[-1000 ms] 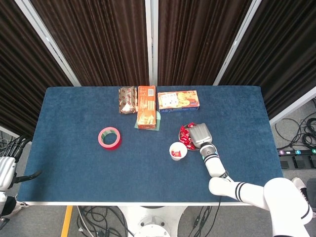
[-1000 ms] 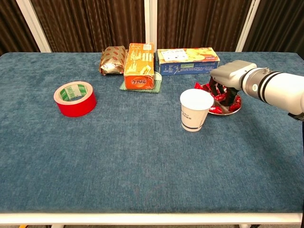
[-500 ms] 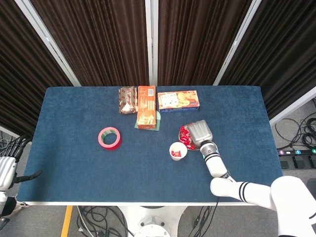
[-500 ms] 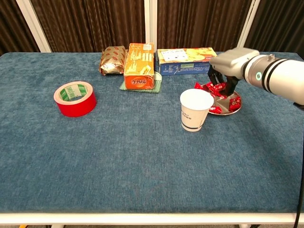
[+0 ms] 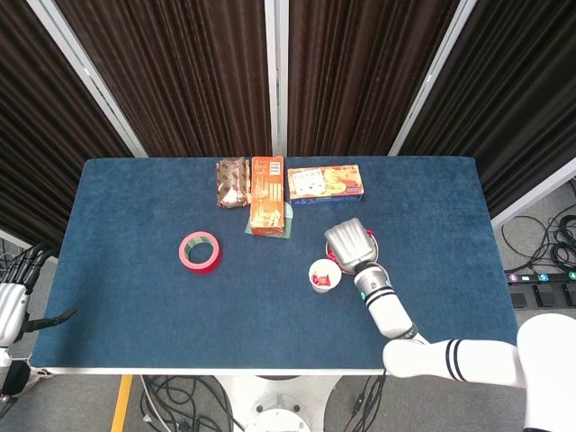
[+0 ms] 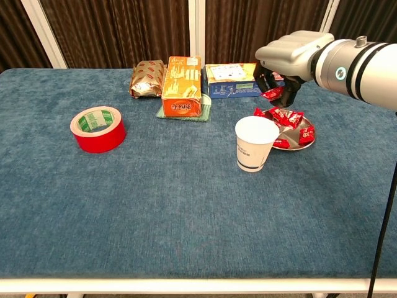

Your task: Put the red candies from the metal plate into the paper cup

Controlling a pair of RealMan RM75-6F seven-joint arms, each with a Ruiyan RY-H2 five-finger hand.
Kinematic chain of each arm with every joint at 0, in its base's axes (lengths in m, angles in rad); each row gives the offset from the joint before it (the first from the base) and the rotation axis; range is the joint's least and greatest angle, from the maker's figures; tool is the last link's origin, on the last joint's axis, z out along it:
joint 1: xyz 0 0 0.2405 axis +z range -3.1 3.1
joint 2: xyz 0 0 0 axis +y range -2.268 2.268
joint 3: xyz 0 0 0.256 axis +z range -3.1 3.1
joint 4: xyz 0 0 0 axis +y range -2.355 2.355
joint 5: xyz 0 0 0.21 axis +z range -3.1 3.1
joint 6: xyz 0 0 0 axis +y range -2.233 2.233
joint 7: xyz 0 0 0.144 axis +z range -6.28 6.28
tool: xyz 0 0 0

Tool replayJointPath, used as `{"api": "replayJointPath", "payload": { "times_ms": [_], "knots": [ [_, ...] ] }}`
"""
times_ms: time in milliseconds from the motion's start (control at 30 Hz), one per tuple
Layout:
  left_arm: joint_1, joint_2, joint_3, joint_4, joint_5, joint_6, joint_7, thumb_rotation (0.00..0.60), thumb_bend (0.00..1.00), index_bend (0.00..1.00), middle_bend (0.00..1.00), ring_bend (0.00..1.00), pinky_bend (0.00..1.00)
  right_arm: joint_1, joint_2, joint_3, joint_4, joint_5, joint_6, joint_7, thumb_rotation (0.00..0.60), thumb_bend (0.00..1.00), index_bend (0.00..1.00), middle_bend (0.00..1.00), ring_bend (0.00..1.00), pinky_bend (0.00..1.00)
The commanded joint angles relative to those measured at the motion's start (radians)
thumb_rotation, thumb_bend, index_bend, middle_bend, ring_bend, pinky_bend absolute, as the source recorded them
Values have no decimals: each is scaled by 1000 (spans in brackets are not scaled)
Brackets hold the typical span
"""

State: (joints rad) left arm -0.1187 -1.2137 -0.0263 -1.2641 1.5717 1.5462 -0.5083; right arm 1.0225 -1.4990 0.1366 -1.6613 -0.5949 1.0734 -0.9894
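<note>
Blue table (image 6: 186, 211): tape roll (image 6: 97, 128), boxes (image 6: 182, 85), paper cup (image 6: 256, 143), metal plate (image 6: 308, 140).

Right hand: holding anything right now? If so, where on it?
The right hand pinches one red candy in its fingertips, above the metal plate. Which part of the wrapper it grips cannot be told. The left hand holds nothing.

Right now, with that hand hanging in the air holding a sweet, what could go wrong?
The right hand pinches one red candy only lightly, above the metal plate; it might slip and fall short of the paper cup. The cup looks light and stands right beside the plate, so a low pass could tip it, spilling the candy already inside. The remaining candies lie spread out and might get knocked off the plate.
</note>
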Motion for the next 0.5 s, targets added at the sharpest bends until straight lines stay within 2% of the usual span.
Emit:
{"api": "replayJointPath", "payload": {
  "times_ms": [33,500],
  "knots": [
    [4,4,2,-6,1,4,3,600,117,127,100,34,98,5,5,-11,-37,-8,21,-15,600,339,579,553,859,986],
    [13,9,0,3,-5,10,-15,600,117,127,100,34,98,13,-44,-38,-55,-42,29,-1,600,339,580,553,859,986]
  ]
}}
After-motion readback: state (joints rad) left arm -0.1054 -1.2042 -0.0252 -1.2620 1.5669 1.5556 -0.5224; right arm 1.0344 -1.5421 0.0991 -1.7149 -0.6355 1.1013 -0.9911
